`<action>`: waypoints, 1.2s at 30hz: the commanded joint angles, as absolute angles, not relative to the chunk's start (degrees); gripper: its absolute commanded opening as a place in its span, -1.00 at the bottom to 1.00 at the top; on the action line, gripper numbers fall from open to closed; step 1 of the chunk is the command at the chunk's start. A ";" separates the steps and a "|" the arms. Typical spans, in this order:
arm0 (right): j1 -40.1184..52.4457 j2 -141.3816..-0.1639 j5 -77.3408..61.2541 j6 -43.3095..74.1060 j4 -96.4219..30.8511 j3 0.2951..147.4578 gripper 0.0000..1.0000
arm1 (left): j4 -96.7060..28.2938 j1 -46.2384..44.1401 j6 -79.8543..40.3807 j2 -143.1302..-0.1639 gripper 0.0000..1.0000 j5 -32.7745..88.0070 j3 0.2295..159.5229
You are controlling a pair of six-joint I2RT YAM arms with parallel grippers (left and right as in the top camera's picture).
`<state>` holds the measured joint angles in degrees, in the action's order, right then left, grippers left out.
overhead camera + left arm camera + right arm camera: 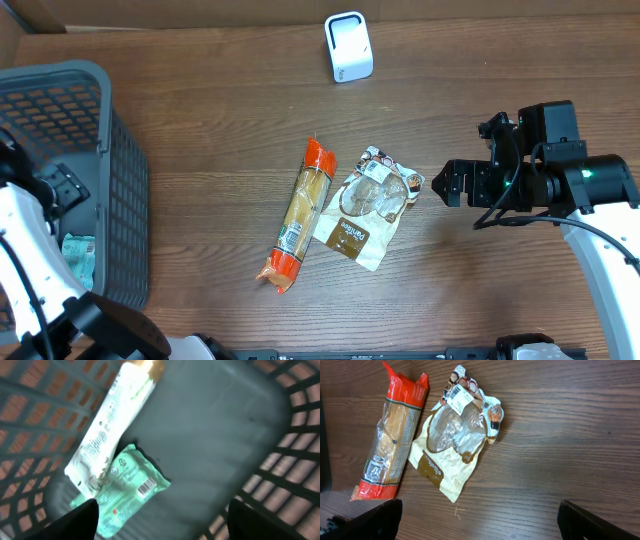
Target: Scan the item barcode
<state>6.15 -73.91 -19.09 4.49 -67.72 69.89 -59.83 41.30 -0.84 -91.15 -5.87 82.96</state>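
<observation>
My left gripper (162, 521) hangs open inside the dark grey basket (110, 130), above a green packet (132, 485) whose barcode faces up. A long white pouch (110, 425) lies partly over that packet. The left fingertip (75, 520) is by the packet's lower edge and holds nothing. The white scanner (348, 47) stands at the table's back. An orange pasta packet (300, 215) and a beige snack bag (368, 205) lie in the middle of the table. My right gripper (445, 185) stands wide open and empty, to the right of the snack bag (452, 445).
The basket's mesh walls (295, 435) close in around the left gripper. The pasta packet (390, 445) lies left of the snack bag in the right wrist view. A cardboard wall (40, 15) runs along the table's back edge.
</observation>
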 commanded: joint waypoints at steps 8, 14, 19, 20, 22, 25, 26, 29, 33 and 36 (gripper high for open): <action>6.52 -74.02 -19.09 4.67 -67.55 71.22 1.00 | -47.72 41.60 5.82 -93.95 0.78 -15.77 73.97; 6.52 -74.02 -19.09 4.67 -67.55 71.22 1.00 | -44.23 41.60 9.26 -97.65 0.79 -17.04 73.95; 6.52 -74.02 -19.09 4.67 -67.55 71.22 1.00 | -43.18 41.60 10.57 -101.12 0.73 -17.65 73.95; 6.52 -74.02 -19.09 4.67 -67.55 71.22 1.00 | -43.29 41.60 10.44 -101.71 0.69 -18.68 73.95; 6.52 -74.02 -19.09 4.67 -67.55 71.22 1.00 | -43.66 41.60 9.98 -102.50 0.64 -20.56 73.95; 6.52 -74.02 -19.09 4.67 -67.55 71.22 1.00 | -43.18 41.65 8.95 -103.39 0.64 -22.65 73.95; 6.52 -74.02 -19.11 4.67 -67.55 71.22 1.00 | -43.11 41.67 8.97 -103.57 0.64 -22.90 73.95; 6.52 -74.02 -19.09 4.67 -67.55 71.22 1.00 | -42.24 41.67 8.99 -104.31 0.65 -23.09 73.95; 6.52 -74.02 -19.09 4.67 -67.55 71.22 1.00 | -40.84 41.67 8.99 -106.00 0.70 -23.07 73.95; 6.52 -74.02 -19.09 4.67 -67.55 71.22 1.00 | -40.38 41.67 9.17 -107.44 0.71 -23.11 73.95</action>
<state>6.15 -73.91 -19.11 4.51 -67.72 69.87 -40.71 41.30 9.21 -105.32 -22.15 74.37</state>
